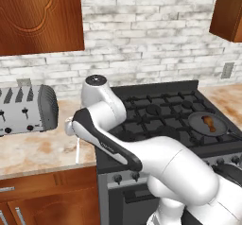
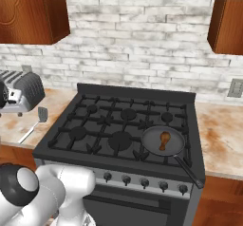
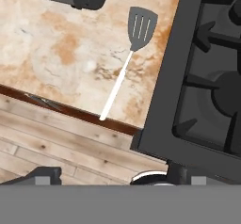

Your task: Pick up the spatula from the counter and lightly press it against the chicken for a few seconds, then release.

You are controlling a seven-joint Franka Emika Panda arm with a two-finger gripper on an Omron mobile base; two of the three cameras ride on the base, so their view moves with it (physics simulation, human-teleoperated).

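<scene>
Spatula (image 3: 136,42) flat on counter (image 3: 56,44), head behind arm (image 1: 111,146) in left base view.

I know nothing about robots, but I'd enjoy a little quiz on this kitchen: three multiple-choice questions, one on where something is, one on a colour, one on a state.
1. Where does the spatula lie?
A) in a frying pan
B) on the counter, between the toaster and the stove
C) on a back burner

2. What colour is its slotted head?
A) red
B) yellow
C) dark grey

3. What state is the spatula in?
A) clamped in the robot's fingers
B) pressing on the meat
C) lying flat and free

Answers:
1 B: the hand view shows it on the marble top just beside the stove's edge.
2 C: the head is dark grey, on a pale handle.
3 C: nothing touches it, and the chicken sits alone in the pan.
</scene>
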